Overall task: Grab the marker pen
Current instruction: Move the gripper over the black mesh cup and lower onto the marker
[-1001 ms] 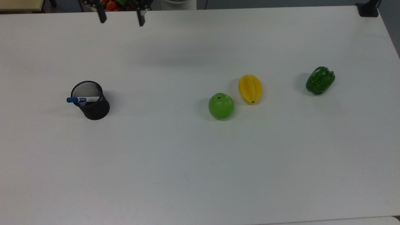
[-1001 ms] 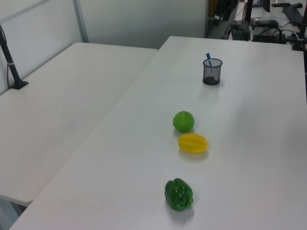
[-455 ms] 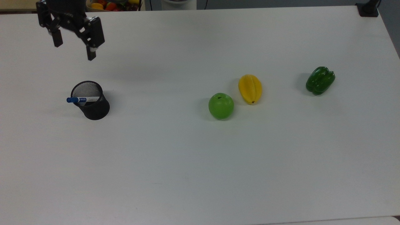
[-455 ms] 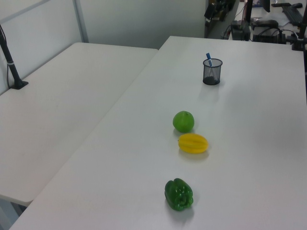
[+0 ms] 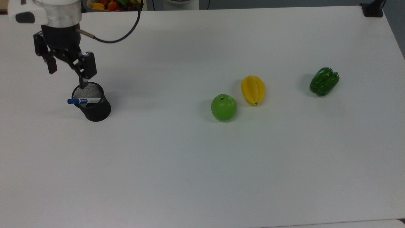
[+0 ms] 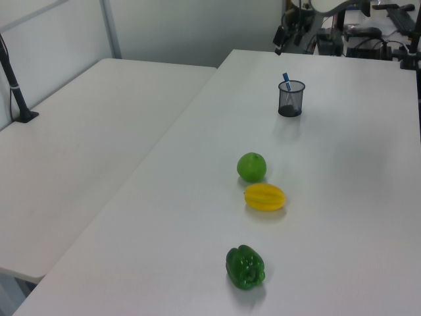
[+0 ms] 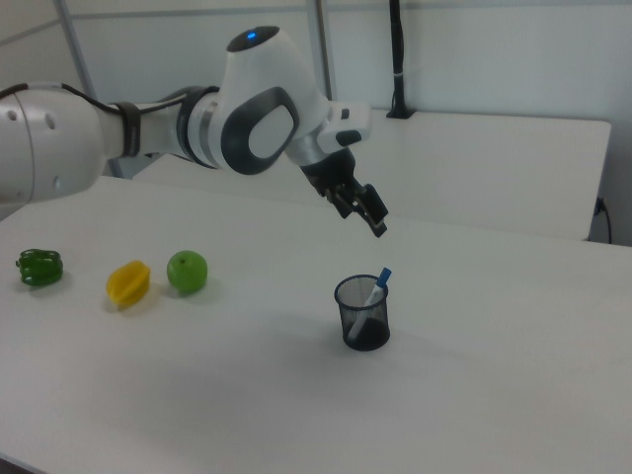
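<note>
White tabletop (image 6: 342, 197) beside a second white table (image 6: 85, 145); pale wall panels (image 6: 191, 26) behind, evenly lit.

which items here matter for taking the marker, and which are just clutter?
Belongs to the job:
- slim white marker pen with blue cap, leaning in the cup
- black wire-mesh pen cup holding it
- black two-finger gripper, open, above the cup

Just lying about:
- round green apple
- yellow ribbed starfruit
- dark green bell pepper
</note>
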Controlling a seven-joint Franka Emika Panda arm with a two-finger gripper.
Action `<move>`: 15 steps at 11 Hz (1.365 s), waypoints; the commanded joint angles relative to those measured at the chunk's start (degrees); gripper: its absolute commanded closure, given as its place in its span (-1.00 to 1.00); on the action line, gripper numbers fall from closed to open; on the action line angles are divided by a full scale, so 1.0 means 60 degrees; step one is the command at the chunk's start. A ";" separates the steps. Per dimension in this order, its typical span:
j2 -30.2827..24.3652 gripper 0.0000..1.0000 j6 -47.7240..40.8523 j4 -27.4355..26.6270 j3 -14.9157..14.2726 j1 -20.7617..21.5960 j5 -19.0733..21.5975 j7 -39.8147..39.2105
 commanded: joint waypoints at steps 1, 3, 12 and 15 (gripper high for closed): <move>0.0488 -0.68 0.0622 -0.0092 -0.0038 -0.0111 -0.0233 0.0203; 0.0884 -0.50 0.0638 -0.0107 -0.0038 -0.0184 -0.0481 0.0203; 0.1413 0.01 0.1429 -0.0429 -0.0023 -0.0214 -0.0965 0.0100; 0.1384 0.74 0.1429 -0.0429 -0.0023 -0.0199 -0.0980 0.0086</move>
